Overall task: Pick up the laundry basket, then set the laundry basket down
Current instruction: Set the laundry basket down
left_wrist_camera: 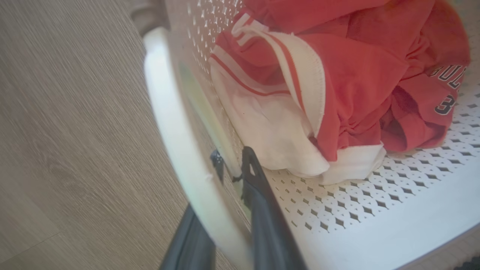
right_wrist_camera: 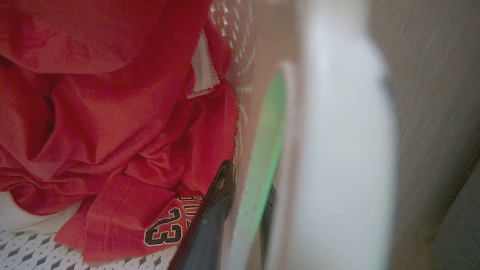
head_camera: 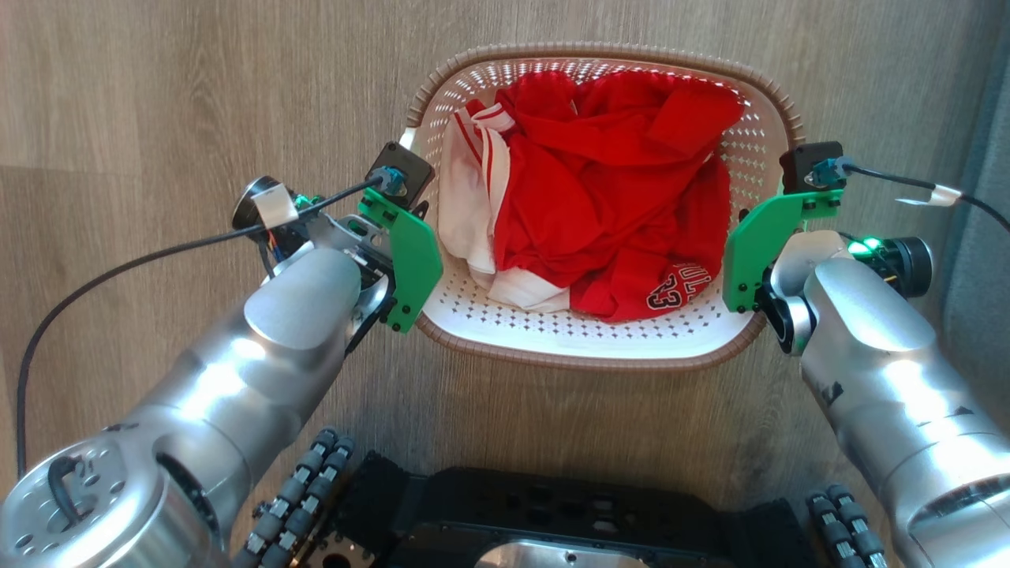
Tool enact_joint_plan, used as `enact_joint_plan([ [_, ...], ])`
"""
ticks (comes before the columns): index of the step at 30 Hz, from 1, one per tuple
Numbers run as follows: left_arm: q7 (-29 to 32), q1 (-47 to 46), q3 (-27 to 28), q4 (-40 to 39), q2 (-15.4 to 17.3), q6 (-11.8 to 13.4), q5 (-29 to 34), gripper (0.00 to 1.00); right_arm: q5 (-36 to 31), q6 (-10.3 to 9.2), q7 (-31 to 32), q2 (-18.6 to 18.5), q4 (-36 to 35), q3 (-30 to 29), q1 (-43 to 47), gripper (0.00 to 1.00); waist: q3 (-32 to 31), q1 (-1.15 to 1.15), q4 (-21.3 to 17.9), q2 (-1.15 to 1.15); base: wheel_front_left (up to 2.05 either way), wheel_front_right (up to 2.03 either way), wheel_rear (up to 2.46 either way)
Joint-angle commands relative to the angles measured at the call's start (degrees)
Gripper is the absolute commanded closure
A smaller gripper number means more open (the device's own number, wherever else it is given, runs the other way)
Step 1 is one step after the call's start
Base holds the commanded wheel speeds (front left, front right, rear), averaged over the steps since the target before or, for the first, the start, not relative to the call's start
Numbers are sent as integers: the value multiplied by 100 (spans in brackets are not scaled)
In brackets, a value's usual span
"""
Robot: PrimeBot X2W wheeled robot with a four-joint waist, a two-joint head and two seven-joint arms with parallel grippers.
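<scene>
The laundry basket (head_camera: 568,359), cream-white and perforated with a brown woven-look rim, sits in the middle of the head view above the wood floor. It holds red and white clothes (head_camera: 600,197). My left gripper (left_wrist_camera: 232,165) is shut on the basket's left side, one dark finger inside the wall and one outside under the white handle (left_wrist_camera: 168,112). My right gripper (right_wrist_camera: 247,183) is shut the same way on the right side, by the blurred white handle (right_wrist_camera: 337,150). In the head view green camera mounts hide both sets of fingers. Whether the basket touches the floor I cannot tell.
My dark wheeled base (head_camera: 552,513) lies just below the basket's near rim. A grey surface (head_camera: 982,276) runs along the right edge. Black cables (head_camera: 118,272) trail off both wrists. Bare wood floor (head_camera: 158,95) surrounds the basket to the left and beyond it.
</scene>
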Motion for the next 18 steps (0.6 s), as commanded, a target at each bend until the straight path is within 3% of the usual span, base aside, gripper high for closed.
enact_joint_plan([
  [1,-55,102,-117,-230,-78,-113,51,100,-9,84,-45,273,-141,224,22,100,6,0,-1,0,0,0,0],
  [8,-25,93,-121,-206,-78,-110,-2,100,24,84,-114,273,94,221,-70,100,34,0,9,0,0,0,0],
  [9,-21,97,-122,-202,-78,-101,-16,100,19,84,-117,273,142,209,-93,96,36,0,11,0,0,0,0],
  [10,-27,99,-122,-196,-78,-83,-25,100,1,84,-135,273,183,206,-117,64,39,0,11,0,0,0,0],
  [11,-51,97,-122,-189,-78,-46,-27,64,-9,84,-154,273,217,203,-134,29,40,0,11,0,0,0,0],
  [12,-79,96,-123,-185,-78,-7,-26,39,-12,84,-169,273,249,198,-148,0,40,0,12,0,0,0,0],
  [13,-102,98,-123,-182,-78,23,-40,7,-8,84,-173,273,283,190,-159,0,40,0,13,0,0,0,0],
  [14,-110,100,-123,-177,-78,43,-66,0,-6,84,-174,273,321,182,-169,0,38,0,15,0,0,0,0],
  [18,-83,85,-124,-140,-78,115,-198,0,-45,84,-192,273,464,183,-202,0,32,0,28,0,0,0,0],
])
